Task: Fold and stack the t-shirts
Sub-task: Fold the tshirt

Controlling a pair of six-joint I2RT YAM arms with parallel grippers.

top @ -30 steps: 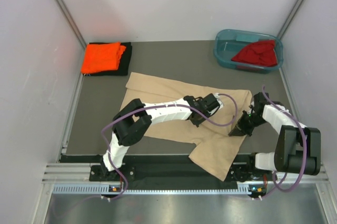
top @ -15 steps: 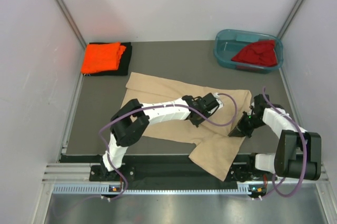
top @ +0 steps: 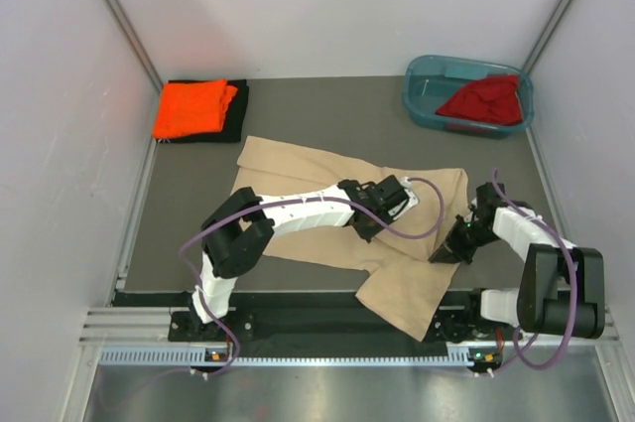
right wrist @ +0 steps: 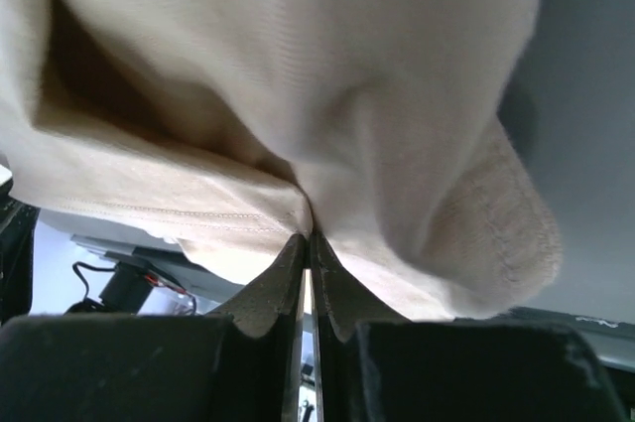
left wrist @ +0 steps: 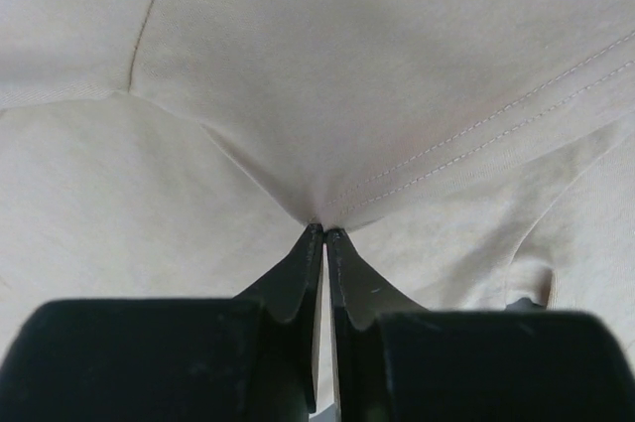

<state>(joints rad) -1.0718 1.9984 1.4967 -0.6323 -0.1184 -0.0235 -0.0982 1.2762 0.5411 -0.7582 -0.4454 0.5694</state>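
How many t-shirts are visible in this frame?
4: beige t-shirt spread mid-table; orange t-shirt folded atop black t-shirt, far left corner; dark red t-shirt in teal tub, far right. More may be hidden.

Upper left in the top view, the black t-shirt [top: 241, 104] lies under the orange t-shirt [top: 190, 108], only its right and near edges showing. In both wrist views the beige t-shirt [left wrist: 327, 74] runs off the top and left, and the bottom edge cuts off the left gripper [left wrist: 324, 231] and the right gripper [right wrist: 309, 236], whose tips hide the pinched fold. The cloth nearest the right wrist lens is blurred.
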